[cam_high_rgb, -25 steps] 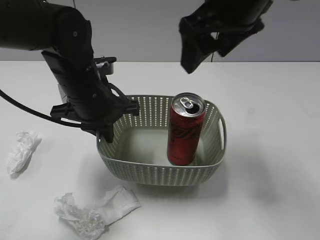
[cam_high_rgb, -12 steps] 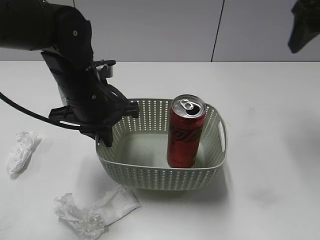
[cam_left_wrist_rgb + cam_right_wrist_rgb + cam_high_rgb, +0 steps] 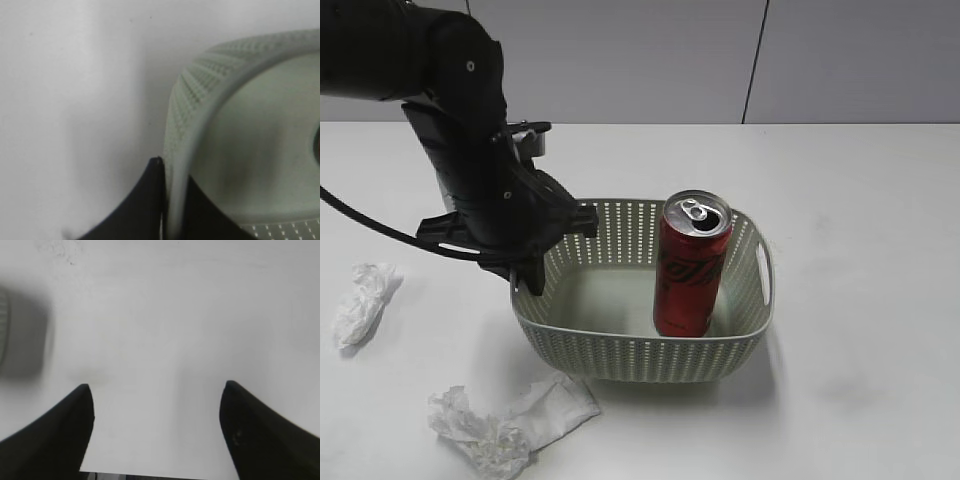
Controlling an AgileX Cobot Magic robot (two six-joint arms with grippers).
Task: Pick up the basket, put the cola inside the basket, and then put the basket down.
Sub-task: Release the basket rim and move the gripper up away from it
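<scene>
Here the basket [image 3: 642, 335] is held just above the white table [image 3: 860, 250], and the cola [image 3: 690, 265] stands upright inside it toward its three o'clock end. The left gripper [image 3: 528, 275] pinches the basket's wall [image 3: 175, 165] at the nine o'clock end, one finger either side, apparently clamped. The right gripper [image 3: 156, 395] hangs with jaws wide apart over bare tabletop. Crumpled tissues [image 3: 510, 425] lie at seven o'clock of the basket.

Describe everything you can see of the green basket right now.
The basket is pale sage-green plastic, rectangular with rounded corners, perforated walls and a cut-out handle at its right end. It is held just above the table's middle, with the red cola upright inside. The left gripper is shut on its left rim.
</scene>
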